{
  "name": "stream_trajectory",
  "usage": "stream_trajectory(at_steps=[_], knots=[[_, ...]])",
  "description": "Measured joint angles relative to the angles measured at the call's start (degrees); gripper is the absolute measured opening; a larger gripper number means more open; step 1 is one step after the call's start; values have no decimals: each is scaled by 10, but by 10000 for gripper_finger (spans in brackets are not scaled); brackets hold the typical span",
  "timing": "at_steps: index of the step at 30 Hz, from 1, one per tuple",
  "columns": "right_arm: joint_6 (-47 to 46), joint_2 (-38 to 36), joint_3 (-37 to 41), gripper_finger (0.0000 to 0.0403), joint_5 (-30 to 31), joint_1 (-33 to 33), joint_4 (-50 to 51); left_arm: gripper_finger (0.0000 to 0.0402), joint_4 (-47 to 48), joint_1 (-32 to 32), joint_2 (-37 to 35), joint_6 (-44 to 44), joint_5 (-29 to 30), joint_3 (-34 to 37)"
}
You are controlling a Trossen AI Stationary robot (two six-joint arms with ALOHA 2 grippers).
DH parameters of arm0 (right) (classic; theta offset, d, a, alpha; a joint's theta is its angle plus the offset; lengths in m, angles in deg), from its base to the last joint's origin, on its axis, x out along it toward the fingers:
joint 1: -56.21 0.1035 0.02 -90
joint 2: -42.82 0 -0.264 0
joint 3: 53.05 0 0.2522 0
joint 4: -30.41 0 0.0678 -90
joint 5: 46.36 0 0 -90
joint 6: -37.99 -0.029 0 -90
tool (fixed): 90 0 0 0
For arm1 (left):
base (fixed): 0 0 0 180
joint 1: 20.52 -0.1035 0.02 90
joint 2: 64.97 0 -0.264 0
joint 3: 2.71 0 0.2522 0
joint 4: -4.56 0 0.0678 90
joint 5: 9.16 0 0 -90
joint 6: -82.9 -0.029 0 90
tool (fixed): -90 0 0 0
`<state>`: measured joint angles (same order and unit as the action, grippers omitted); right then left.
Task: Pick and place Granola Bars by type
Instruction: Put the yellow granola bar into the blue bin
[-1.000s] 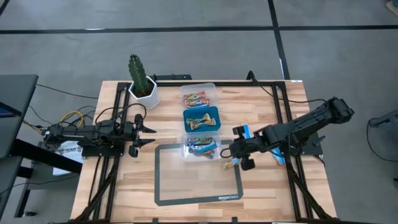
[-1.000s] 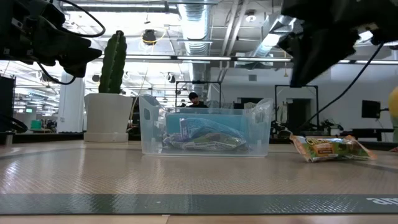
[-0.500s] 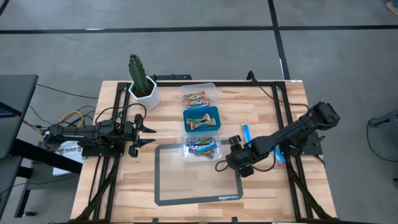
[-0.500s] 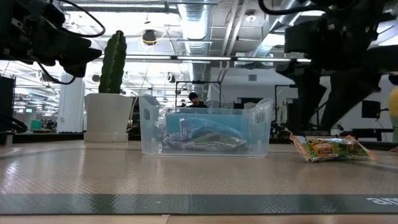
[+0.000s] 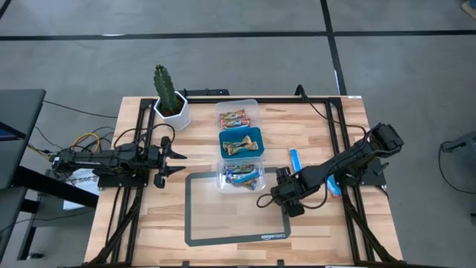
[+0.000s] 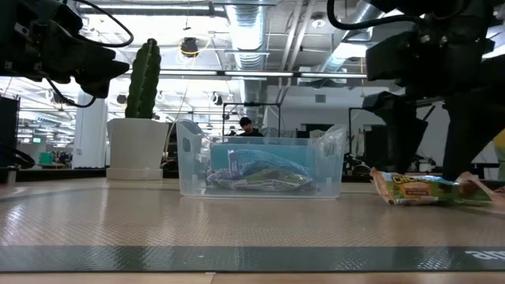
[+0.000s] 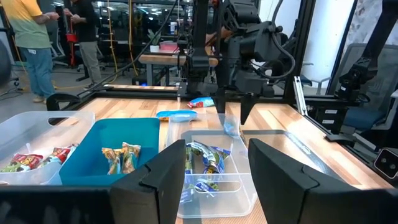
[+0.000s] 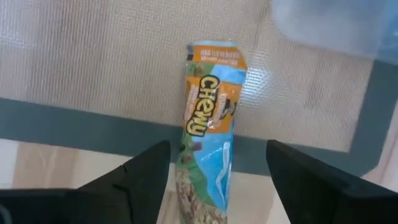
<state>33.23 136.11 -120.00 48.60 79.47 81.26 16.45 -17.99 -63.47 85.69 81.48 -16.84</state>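
Right dark two-finger tool (image 5: 268,198) reaches low toward the desk's middle, fingers spread wide; left dark tool (image 5: 177,161) waits, fingers parted, far left.

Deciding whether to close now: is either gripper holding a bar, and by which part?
Nothing is held. The right gripper stands open over the Chewy bar lying across the mat's edge, fingers either side, not gripping. The left gripper waits open near the tubs.

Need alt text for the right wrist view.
The right hand, fingers open, hovers over a Chewy granola bar that lies across the dark border of the grey mat onto the wooden table.
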Motion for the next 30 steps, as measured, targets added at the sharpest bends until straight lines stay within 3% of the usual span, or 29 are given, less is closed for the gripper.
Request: stream_trajectory(at_steps=[15, 25, 30], knots=[[-43, -10, -7, 260, -34, 7, 36, 168, 0, 0, 0, 0, 0, 0], [-40, 50, -7, 259, -34, -5, 7, 168, 0, 0, 0, 0, 0, 0], [-38, 60, -8, 223, -36, -10, -1, 168, 0, 0, 0, 0, 0, 0]])
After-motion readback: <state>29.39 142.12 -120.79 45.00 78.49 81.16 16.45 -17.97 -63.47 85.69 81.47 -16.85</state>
